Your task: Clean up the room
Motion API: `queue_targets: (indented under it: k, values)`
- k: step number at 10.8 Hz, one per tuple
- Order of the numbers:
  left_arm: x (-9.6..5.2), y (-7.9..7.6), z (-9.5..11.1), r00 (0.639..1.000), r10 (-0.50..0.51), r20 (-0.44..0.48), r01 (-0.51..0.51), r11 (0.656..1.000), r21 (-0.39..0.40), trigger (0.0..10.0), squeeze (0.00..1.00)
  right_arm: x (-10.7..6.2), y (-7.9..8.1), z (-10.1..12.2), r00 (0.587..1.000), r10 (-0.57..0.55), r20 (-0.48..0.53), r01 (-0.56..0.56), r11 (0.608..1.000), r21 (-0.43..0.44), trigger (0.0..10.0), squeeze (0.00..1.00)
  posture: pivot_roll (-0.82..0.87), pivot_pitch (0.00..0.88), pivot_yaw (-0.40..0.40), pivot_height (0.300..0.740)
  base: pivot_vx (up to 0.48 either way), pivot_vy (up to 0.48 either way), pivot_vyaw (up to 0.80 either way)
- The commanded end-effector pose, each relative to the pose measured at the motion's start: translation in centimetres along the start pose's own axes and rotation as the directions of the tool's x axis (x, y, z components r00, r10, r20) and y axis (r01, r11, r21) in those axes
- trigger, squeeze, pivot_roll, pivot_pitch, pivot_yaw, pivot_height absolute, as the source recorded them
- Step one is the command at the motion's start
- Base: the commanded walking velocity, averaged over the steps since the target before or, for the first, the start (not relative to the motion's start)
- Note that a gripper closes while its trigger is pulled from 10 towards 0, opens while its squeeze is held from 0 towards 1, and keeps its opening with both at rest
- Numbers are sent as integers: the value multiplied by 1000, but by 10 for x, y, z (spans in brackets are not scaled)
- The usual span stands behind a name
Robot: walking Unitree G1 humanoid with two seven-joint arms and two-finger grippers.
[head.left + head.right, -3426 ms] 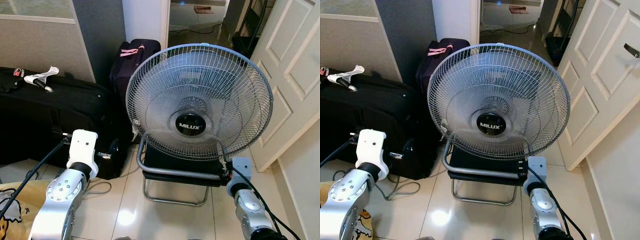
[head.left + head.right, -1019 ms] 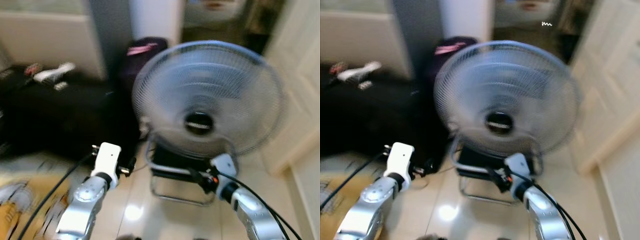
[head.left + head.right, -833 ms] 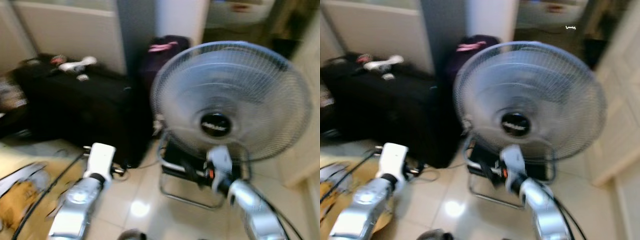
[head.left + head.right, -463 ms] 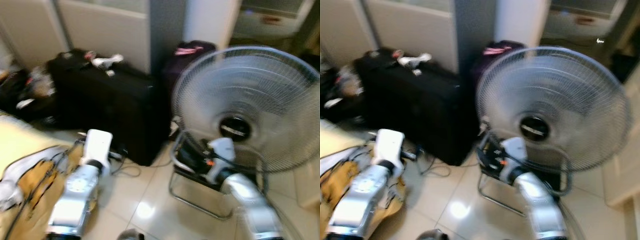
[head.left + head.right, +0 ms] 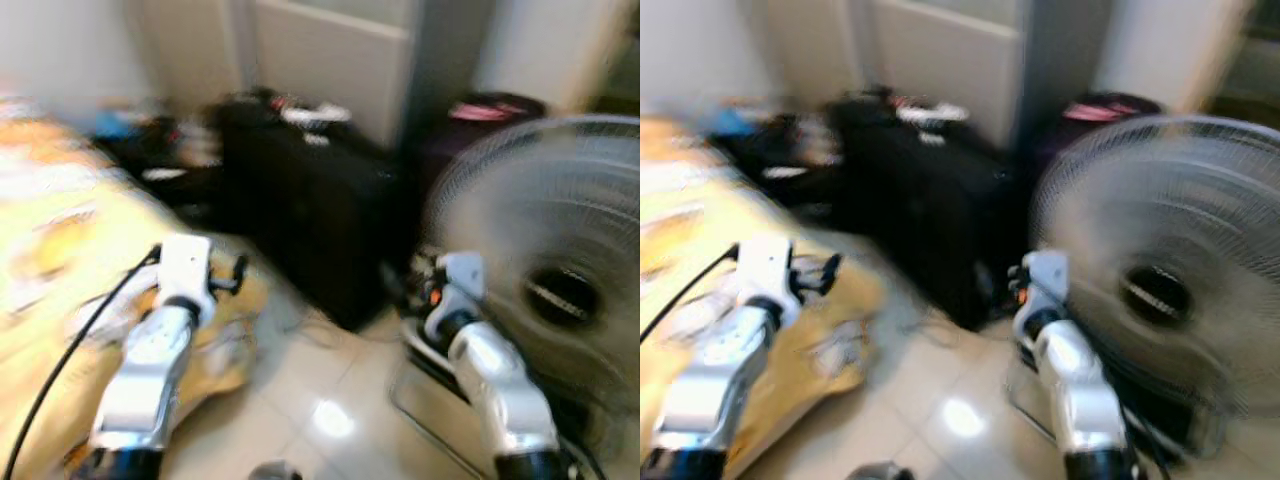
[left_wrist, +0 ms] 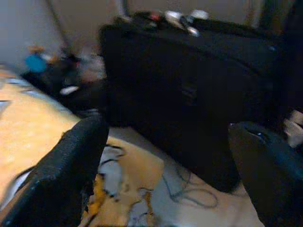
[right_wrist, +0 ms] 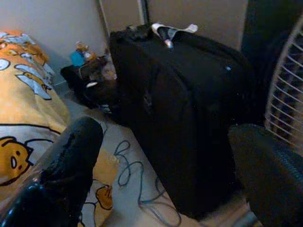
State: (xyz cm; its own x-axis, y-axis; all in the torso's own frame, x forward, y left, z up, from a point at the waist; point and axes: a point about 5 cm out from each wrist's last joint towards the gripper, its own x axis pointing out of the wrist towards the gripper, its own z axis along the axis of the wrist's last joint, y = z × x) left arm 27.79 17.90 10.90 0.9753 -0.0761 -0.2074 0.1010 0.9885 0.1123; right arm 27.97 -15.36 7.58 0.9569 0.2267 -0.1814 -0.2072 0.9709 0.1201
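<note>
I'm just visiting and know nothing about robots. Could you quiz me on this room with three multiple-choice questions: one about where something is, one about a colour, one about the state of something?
1. Where is the fan?
A. on the robot's right
B. on the bed
C. on the suitcase

2. What colour is the big suitcase?
A. red
B. black
C. white

3. How are the right claw fingers?
A. shut on a cable
B. holding a shoe
C. apart, holding nothing

Answers: 1 A, it stands right of the suitcase; 2 B, its sides are black; 3 C, floor and suitcase show between its fingers.

Black suitcase (image 7: 189, 109); yellow blanket (image 7: 28, 118) with orange cartoon print; grey fan grille (image 5: 1160, 270); glossy beige floor tiles (image 5: 330, 410).
</note>
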Motion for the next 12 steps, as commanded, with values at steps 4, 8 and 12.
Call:
queue_targets:
  k: [4,8,12]
  values:
    - [10,6,5,999,34,-16,-33,999,25,10000,0,8,-14,-2,993,-116,-39,116,993,11,10000,1000,-60,0,39,740,0,0,800]
    - [11,7,4,998,53,-25,-52,998,22,10000,0,15,-17,4,983,-182,-21,183,982,42,10000,0,-43,0,38,740,0,243,0]
    - [2,4,-6,996,60,-72,-58,998,33,10000,0,6,-20,0,985,-169,-23,169,986,7,10000,0,-50,0,38,740,0,344,0]
